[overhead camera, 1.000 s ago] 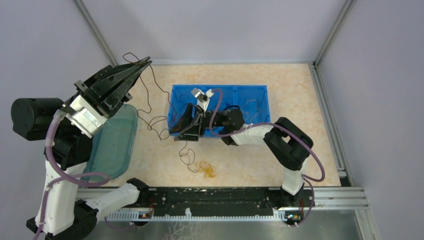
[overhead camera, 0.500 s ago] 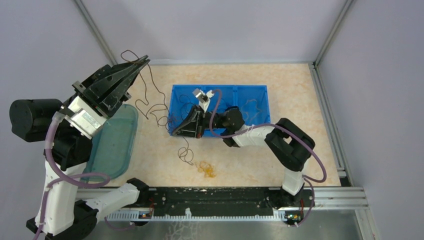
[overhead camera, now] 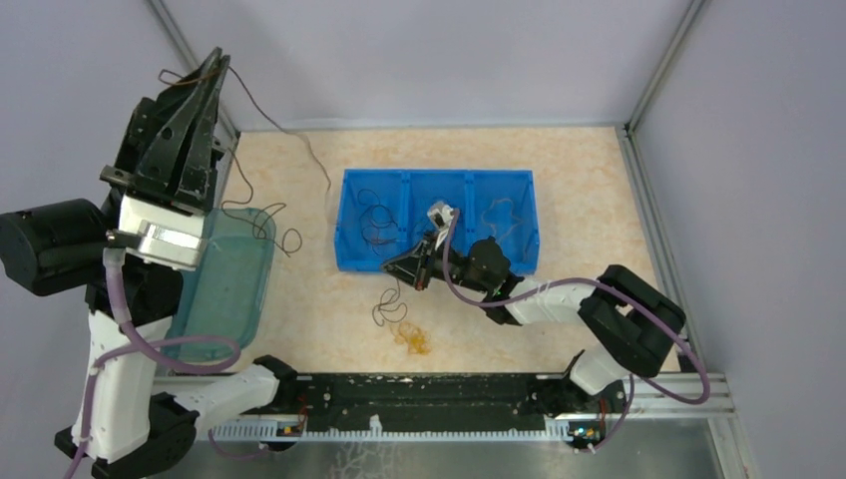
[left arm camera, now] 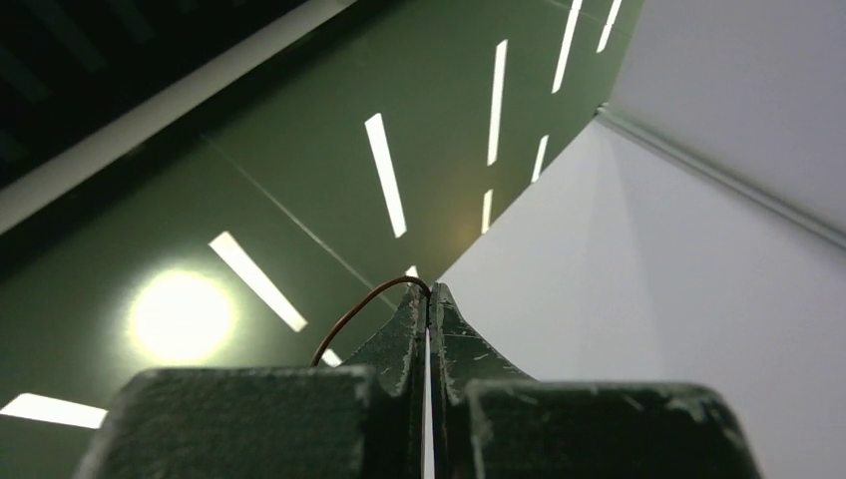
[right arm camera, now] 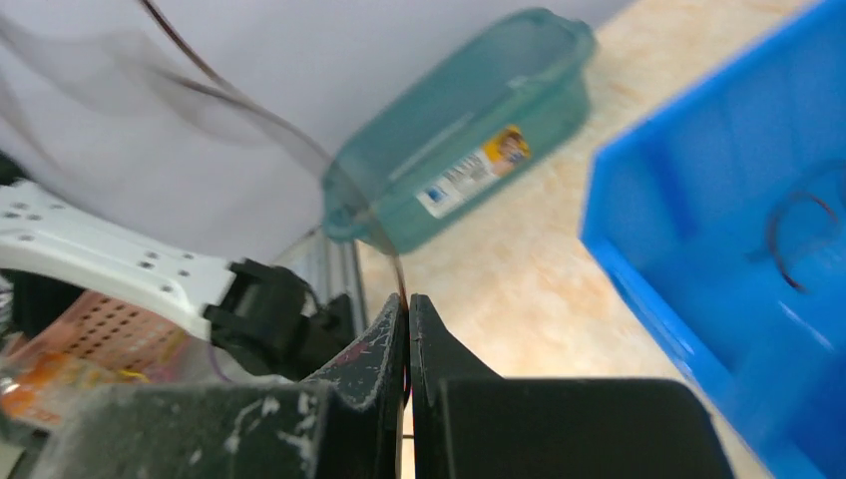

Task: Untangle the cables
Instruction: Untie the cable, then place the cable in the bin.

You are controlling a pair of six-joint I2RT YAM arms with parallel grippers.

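Enclosure: pale grey wall panels on aluminium frame posts close off the left, far and right sides.
Table: beige speckled tabletop. A wide bare strip lies between the bin and the right rail, and a narrower one along the far wall.
Bin: blue plastic three-compartment bin, mid-table, well apart from every wall.
Tub: translucent teal plastic tub at the left edge, partly under the left arm.
Left gripper: raised high, near the far-left corner post. Jaws together, pinching a thin dark-brown wire at the tips.
Right gripper: low, just outside the bin's near wall. Jaws together on a thin dark wire, which loops down to the table.
Cables in bin: dark curly wires lie in the compartments.
Cables on table: yellow-orange wire tangle, near the right gripper and apart from the bin.
One strand or two between the grippers: cannot tell.
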